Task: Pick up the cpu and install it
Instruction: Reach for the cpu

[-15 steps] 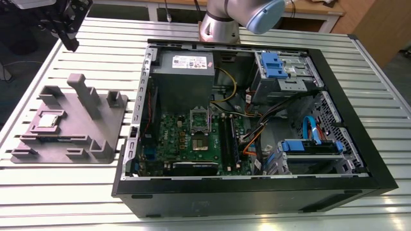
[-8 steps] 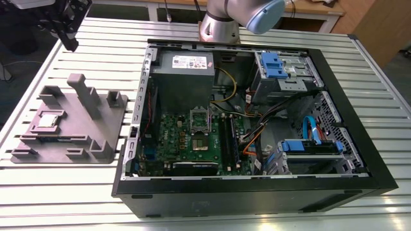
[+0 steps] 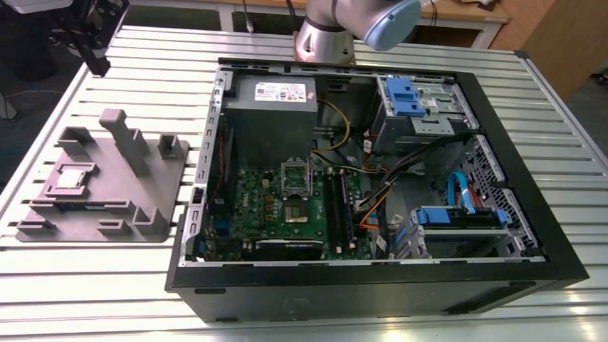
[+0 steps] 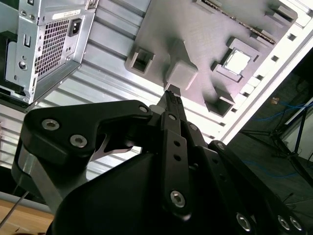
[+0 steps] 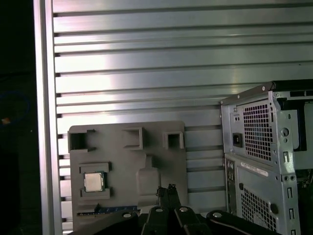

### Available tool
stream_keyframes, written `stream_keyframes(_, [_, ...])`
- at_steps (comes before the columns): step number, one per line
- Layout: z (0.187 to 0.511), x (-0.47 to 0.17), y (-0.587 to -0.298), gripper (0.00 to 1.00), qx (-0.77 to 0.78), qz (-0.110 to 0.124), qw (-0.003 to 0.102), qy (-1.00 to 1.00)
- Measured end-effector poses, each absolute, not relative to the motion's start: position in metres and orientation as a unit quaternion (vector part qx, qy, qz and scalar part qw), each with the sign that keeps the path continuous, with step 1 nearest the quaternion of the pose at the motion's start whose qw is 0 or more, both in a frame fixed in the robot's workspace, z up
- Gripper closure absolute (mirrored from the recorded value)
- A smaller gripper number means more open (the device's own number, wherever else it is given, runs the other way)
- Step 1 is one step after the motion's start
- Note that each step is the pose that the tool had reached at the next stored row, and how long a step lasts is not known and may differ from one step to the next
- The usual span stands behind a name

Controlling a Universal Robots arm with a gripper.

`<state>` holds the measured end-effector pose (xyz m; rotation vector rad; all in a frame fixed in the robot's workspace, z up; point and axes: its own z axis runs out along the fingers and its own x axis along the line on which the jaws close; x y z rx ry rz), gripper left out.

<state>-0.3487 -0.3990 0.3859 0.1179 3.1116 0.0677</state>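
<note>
The cpu (image 3: 74, 174) is a small silvery square chip lying in a recess of the grey plastic tray (image 3: 105, 199), at the exterior view's left of the open computer case. In both wrist views it lies flat in its pocket: cpu (image 4: 238, 61), cpu (image 5: 93, 181), on the tray (image 4: 195, 34) (image 5: 122, 161). My gripper (image 3: 95, 64) hangs above the table beyond the tray's far end, well above the chip. Its black fingertips (image 4: 171, 99) (image 5: 167, 190) are pressed together with nothing between them. The motherboard's socket (image 3: 296, 208) sits inside the case, its silver frame (image 3: 295, 174) raised.
The black computer case (image 3: 513, 178) lies open on the slatted aluminium table (image 3: 114, 285). Inside are a grey power supply (image 3: 270, 107) (image 5: 264, 147), black memory sticks (image 3: 338, 206), cables and blue drive bays (image 3: 460, 217). The tray carries upright posts (image 3: 124, 139). The arm's base (image 3: 328, 32) stands behind the case.
</note>
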Motion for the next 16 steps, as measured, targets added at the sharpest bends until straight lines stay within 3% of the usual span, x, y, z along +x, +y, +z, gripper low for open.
stream_keyframes(16, [0.378, -0.376, -0.399, 0.90, 0.038, 0.022, 0.013, 0.999])
